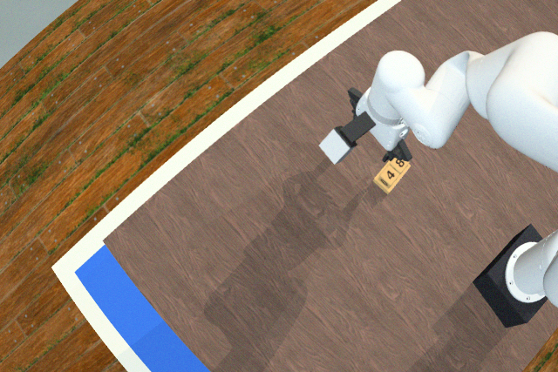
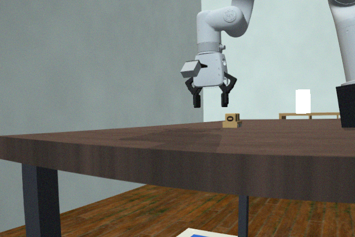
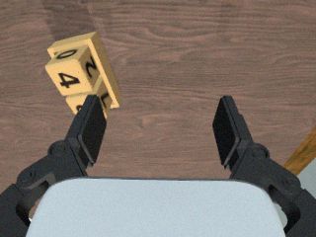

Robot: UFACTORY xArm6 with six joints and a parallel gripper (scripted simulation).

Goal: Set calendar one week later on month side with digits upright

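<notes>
A yellow tray (image 1: 383, 188) (image 2: 229, 124) (image 3: 105, 66) lies flat on the table and bears two yellow cubes side by side. One cube (image 1: 390, 175) (image 2: 230, 118) (image 3: 59, 84) has a 4 on top, a 0 on its outer end and a 2 on one long side. The other cube (image 1: 400, 163) (image 3: 76, 103) has an 8 on top; in the wrist view a finger partly covers it, and its side digit is only partly seen. No month name is readable. My gripper (image 1: 373, 133) (image 2: 210, 106) (image 3: 159, 110) is open and empty, above the table and beside the tray.
The brown table (image 1: 270, 170) (image 2: 114, 139) (image 3: 168, 59) carries the arm's black base (image 1: 500, 284) (image 2: 347, 108). A camera block (image 1: 336, 146) (image 2: 190, 69) sticks out from the gripper's side. One table edge shows at the lower right of the wrist view.
</notes>
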